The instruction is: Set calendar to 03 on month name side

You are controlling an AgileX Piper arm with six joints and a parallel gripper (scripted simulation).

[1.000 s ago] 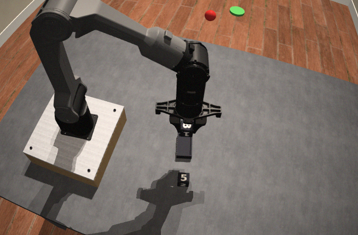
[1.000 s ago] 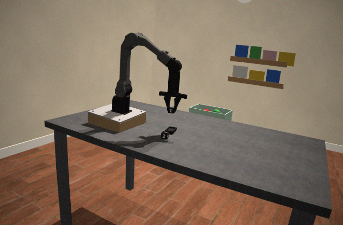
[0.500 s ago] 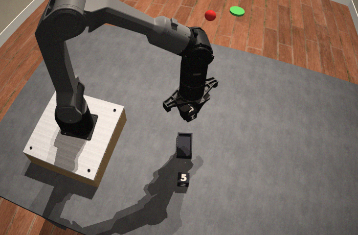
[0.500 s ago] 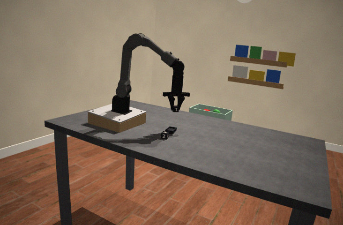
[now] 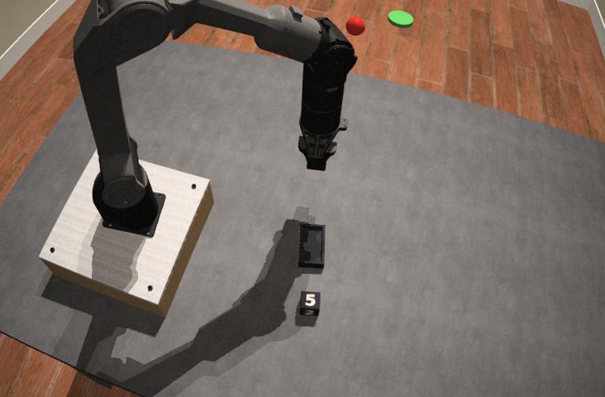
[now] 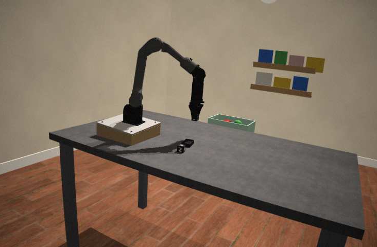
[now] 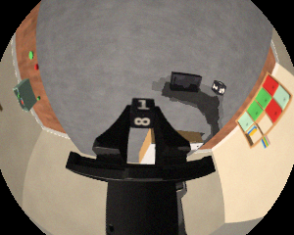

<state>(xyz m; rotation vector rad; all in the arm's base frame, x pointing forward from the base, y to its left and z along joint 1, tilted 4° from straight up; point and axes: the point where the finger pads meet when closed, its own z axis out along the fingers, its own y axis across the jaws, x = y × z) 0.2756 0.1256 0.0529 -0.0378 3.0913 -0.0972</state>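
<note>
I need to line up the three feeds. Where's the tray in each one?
Top: the tray lies below centre, under the raised claw, its inside bare.
Exterior: the tray is on the table, right of the arm's base.
Wrist: the tray is upper right, beyond the claw's held cube.
Shared landmark: the loose cube beside the tray, seen in all three views.
</note>
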